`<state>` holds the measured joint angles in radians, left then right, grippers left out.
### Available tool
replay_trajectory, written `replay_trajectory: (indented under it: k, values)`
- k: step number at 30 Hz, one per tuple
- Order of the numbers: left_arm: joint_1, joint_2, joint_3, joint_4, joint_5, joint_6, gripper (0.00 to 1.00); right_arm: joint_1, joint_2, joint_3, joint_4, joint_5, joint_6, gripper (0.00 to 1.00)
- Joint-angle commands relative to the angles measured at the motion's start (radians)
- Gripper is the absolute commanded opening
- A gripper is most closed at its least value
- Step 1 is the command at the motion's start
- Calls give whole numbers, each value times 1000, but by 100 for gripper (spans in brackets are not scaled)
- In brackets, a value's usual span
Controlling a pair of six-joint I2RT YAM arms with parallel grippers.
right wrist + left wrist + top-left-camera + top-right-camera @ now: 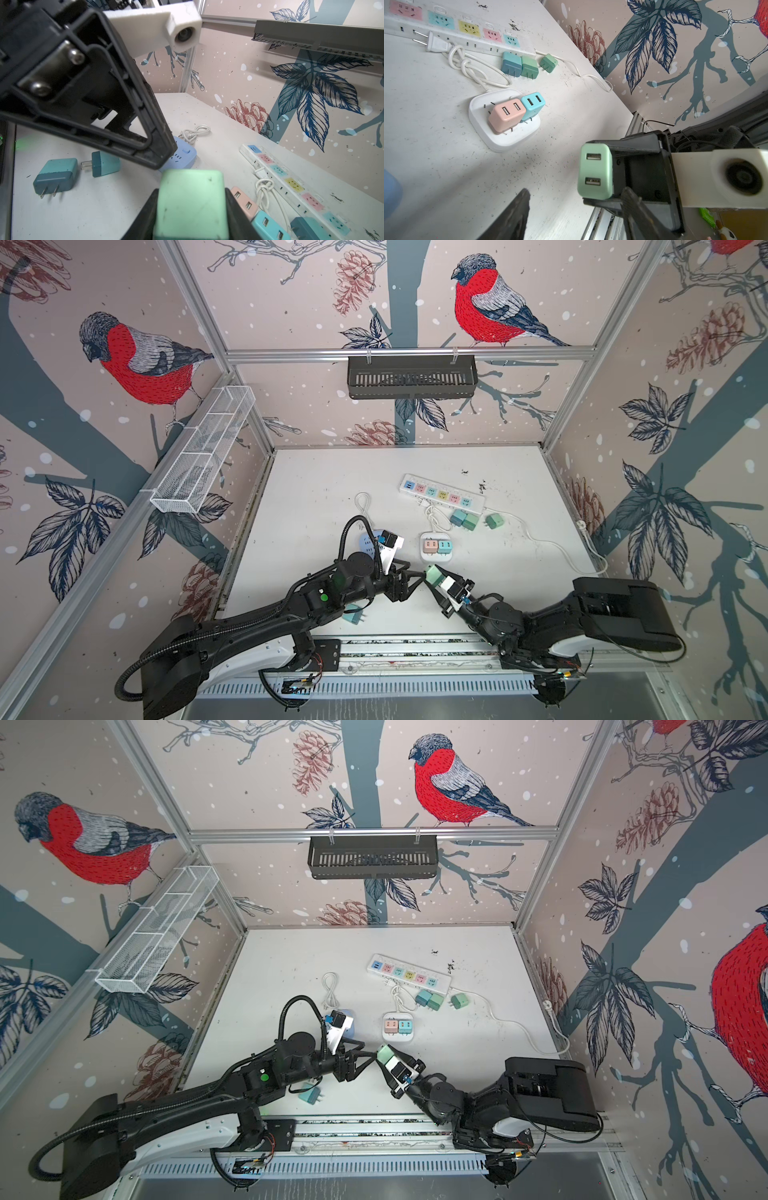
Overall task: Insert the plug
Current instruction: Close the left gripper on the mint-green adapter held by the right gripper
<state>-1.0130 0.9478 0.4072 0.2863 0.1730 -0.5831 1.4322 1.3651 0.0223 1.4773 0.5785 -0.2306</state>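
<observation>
A mint-green plug [433,575] [385,1053] hangs above the table's front middle, and my right gripper [437,580] [191,209] is shut on its sides. In the left wrist view its face with two USB ports [595,172] points at the camera; its prongs are hidden. My left gripper [420,577] [575,190] is open, its fingertips right at the plug's free end, one finger [133,116] reaching over it. A white square socket block [435,561] [500,143] just behind holds a pink plug [505,116] and a blue plug [532,105].
A long white power strip [442,491] with coloured sockets lies further back, with three loose green and teal plugs [470,521] and a knotted cord [467,64] beside it. A blue socket [185,158] and two teal plugs [55,176] lie at the left.
</observation>
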Motion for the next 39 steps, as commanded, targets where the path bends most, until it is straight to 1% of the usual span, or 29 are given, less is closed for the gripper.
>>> replay_trajectory:
  k: [1, 6, 13, 16, 19, 23, 24, 28, 31, 33, 35, 38, 39]
  values:
    - [-4, 23, 25, 53, 5, 21, 69, -9, 18, 3, 39, -9, 5, 0]
    - [-5, 59, 38, 59, 12, 35, 68, -10, 67, 28, 41, -13, 2, 0]
    - [-4, 106, 31, 101, 45, 31, 66, -10, 44, 23, 24, -33, 19, 0]
    - [-5, 125, 31, 122, 58, 25, 64, -10, 43, 21, 26, -33, 24, 0]
    - [-6, 144, 36, 134, 78, 19, 58, -10, 40, 21, 26, -41, 24, 0]
    - [-7, 146, 36, 138, 86, 19, 43, -12, 51, 25, 35, -39, 24, 0]
    - [-7, 145, 36, 139, 87, 22, 42, -12, 54, 25, 39, -38, 24, 0]
    - [-7, 151, 39, 155, 123, 29, 42, -11, 64, 33, 32, -45, 27, 0]
    - [-8, 160, 35, 188, 169, 28, 51, -12, 59, 30, 35, -52, 29, 0]
    - [-8, 164, 32, 203, 175, 23, 53, -12, 54, 23, 39, -52, 30, 0]
    - [-7, 167, 30, 211, 180, 23, 53, -12, 47, 19, 37, -53, 32, 1]
    - [-7, 171, 29, 218, 181, 25, 42, -12, 39, 19, 28, -61, 34, 1]
    - [-7, 172, 29, 219, 180, 27, 36, -12, 37, 18, 26, -63, 37, 1]
